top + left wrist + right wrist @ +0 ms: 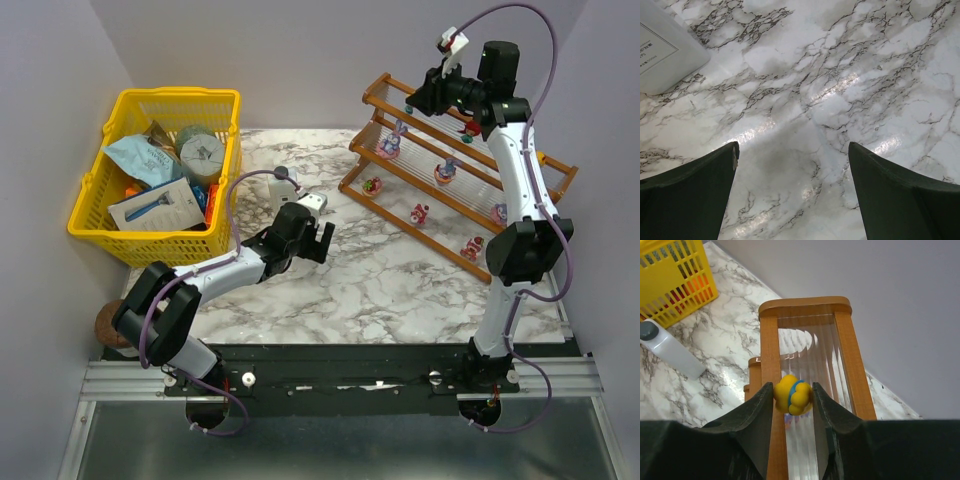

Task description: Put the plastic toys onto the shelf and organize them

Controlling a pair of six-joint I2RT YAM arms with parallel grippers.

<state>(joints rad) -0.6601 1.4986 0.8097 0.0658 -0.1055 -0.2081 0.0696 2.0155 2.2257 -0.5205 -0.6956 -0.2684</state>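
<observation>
Right jaws pinch yellow toy over shelf, bottle near.

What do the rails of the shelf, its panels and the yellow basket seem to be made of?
Rails: apparently wood, reddish-brown, with a smooth, varnished look.
Panels: probably clear plastic, since the ribbed surface is see-through and catches light.
Yellow basket: likely moulded plastic, with an even colour and a regular open mesh.

Left jaws wide, right jaws narrow.
</observation>
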